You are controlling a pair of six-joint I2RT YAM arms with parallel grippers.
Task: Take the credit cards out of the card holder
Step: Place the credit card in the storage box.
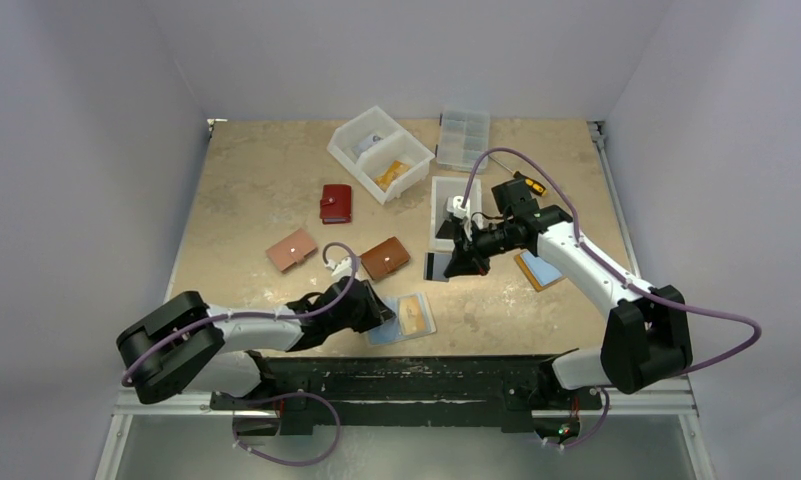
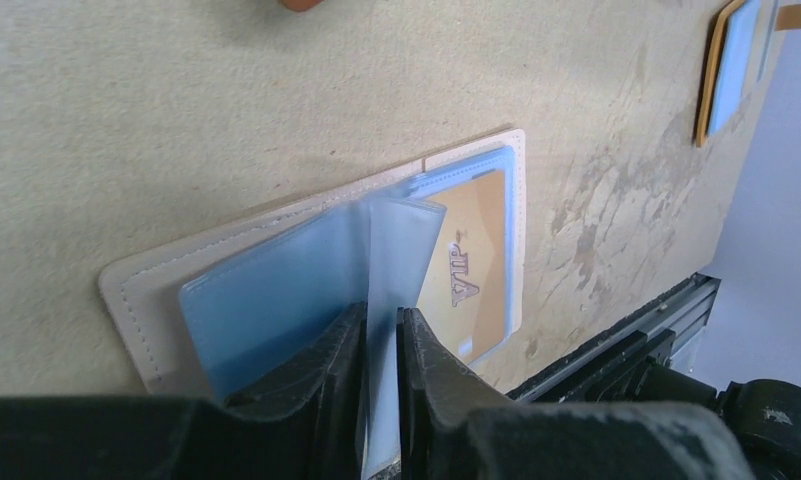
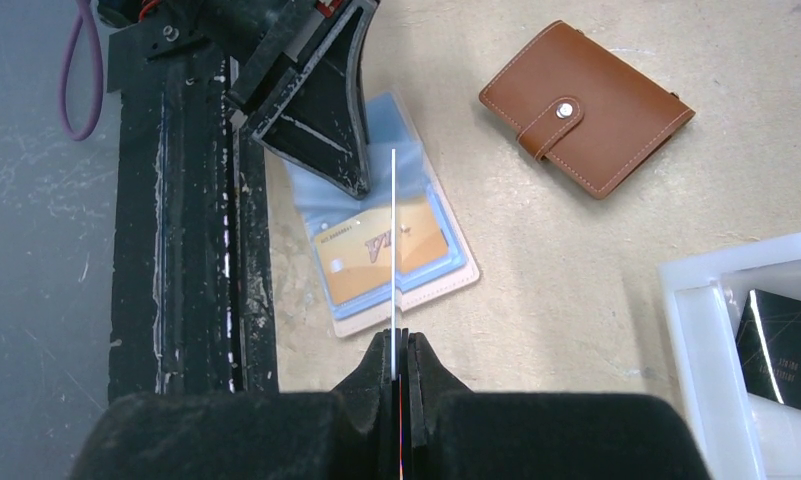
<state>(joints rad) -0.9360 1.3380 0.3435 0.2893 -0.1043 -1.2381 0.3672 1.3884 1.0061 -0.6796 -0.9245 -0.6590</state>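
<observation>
The card holder lies open near the front edge, a pale pink cover with clear blue sleeves. A gold credit card marked VIP sits in its right-hand sleeve. My left gripper is low over the holder. One clear sleeve stands upright between its fingers, which are a narrow gap apart. My right gripper hovers above and behind the holder, shut on a thin card seen edge-on. From above that card looks dark under the right gripper.
A brown wallet, a pink one and a red one lie shut behind the holder. A white bin, a clear organizer and a white tray with a black card stand further back. A tan holder lies right.
</observation>
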